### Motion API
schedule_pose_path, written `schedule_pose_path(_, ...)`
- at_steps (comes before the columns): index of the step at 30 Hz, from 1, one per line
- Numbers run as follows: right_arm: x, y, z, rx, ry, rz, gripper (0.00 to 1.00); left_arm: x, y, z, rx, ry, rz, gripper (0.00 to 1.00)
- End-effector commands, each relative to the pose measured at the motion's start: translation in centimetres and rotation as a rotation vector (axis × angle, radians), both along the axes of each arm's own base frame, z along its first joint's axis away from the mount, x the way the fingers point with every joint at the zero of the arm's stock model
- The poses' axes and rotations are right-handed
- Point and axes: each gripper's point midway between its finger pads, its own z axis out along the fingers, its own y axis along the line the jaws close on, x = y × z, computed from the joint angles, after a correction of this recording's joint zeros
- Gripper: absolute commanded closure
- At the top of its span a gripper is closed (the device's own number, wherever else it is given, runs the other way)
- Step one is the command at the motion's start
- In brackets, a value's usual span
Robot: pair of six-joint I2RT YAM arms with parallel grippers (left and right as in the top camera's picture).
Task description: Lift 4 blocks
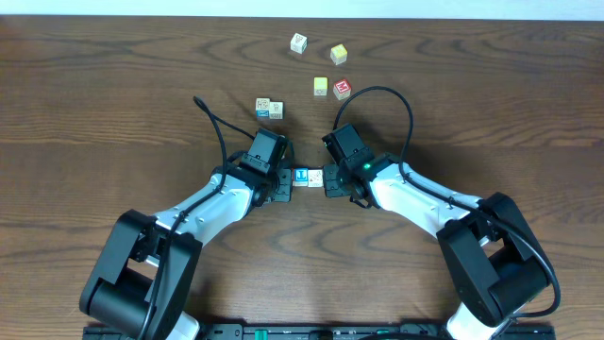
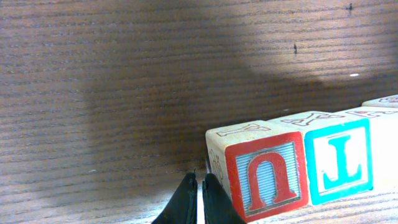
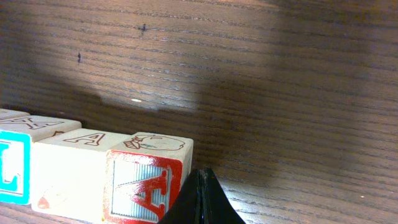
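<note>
The 4 blocks stand in one tight row (image 1: pixel 309 177) between my two grippers. In the left wrist view the row starts with the red U block (image 2: pixel 267 180), followed by a blue-framed block (image 2: pixel 339 162) and a white one (image 2: pixel 385 146). From the right wrist, the near end is a red-lettered block (image 3: pixel 143 186), with a white block (image 3: pixel 68 174) and the blue one (image 3: pixel 12 168) beyond it. My left gripper (image 2: pixel 199 183) is shut, its tips against the U block's outer side. My right gripper (image 3: pixel 202 180) is shut against the other end. I cannot tell whether the row touches the table.
Loose cubes lie farther back: a white one (image 1: pixel 298 42), two yellow ones (image 1: pixel 338 54) (image 1: pixel 321 87), a red one (image 1: pixel 342 89), and a pair (image 1: pixel 269 109) just behind my left gripper (image 1: pixel 283 179). Cables arch over both arms.
</note>
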Motion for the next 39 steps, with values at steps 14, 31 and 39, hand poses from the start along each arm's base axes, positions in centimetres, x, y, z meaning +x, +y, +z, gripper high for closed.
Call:
schedule_pose_path(14,0.09,1.24,0.22,0.028,0.003,0.037,0.99,1.25,-0.64,1.85,0.002,-0.068,-0.026,0.93)
schedule_pose_path(31,0.1,1.23,0.22,0.028,0.002,0.037,0.99,1.29,-0.6,1.86,0.005,-0.07,-0.025,0.93)
schedule_pose_path(39,0.1,1.24,0.22,0.029,0.002,0.037,0.99,1.92,-0.13,2.04,0.032,-0.101,-0.01,0.93)
